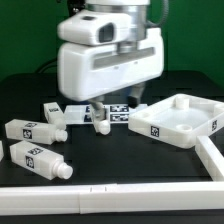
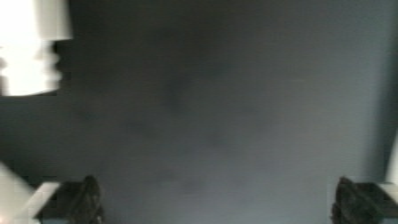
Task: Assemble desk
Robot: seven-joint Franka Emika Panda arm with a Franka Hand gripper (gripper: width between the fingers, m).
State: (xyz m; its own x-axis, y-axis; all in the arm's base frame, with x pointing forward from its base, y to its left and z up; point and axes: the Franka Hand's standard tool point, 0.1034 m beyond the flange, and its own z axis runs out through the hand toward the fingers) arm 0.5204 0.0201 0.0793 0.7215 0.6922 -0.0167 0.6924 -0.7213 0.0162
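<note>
The white desk panel (image 1: 182,118) lies on the dark table at the exterior view's right, with its raised rim and a tag on its near side. Three tagged white legs lie at the left: one (image 1: 27,128), one nearer the front (image 1: 42,161) and one further back (image 1: 55,112). Another leg (image 1: 100,124) sits just below my gripper (image 1: 118,104). The gripper hangs over the table's middle, open and empty. In the wrist view the gripper (image 2: 222,200) shows both fingers wide apart over bare dark table, and a white leg (image 2: 27,50) lies off to one side.
The marker board (image 1: 118,113) lies flat behind the gripper. A white rail (image 1: 100,205) runs along the table's front, and another rail (image 1: 211,152) runs up the right side. A white piece (image 2: 15,190) shows at the wrist view's edge beside one finger.
</note>
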